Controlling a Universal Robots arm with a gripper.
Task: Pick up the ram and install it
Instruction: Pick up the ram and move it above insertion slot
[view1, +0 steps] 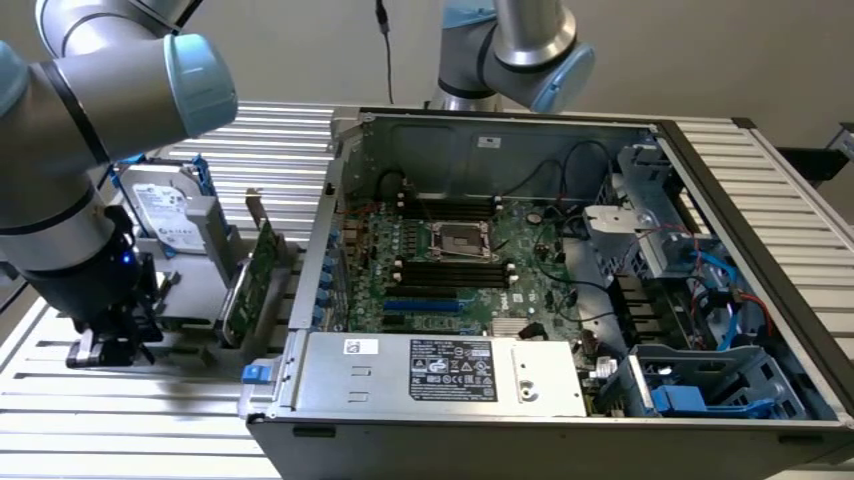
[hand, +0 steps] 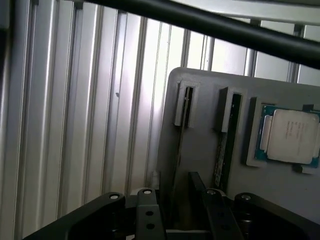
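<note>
The ram stands on its edge in a narrow slot of a grey holder, seen as a thin line. A second thin green stick stands in the neighbouring slot. My gripper is open, its two black fingers on either side of the first slot's line, just short of the holder. In the exterior view the gripper hangs low over the holder, at the exterior view's left of the open computer case. The black memory slots lie on the motherboard inside the case.
A processor chip lies in a recess of the holder beside the sticks. A hard drive and a tall green expansion card stand on the holder. The open case holds a power supply, cables and blue drive bays. A second arm stands behind the case.
</note>
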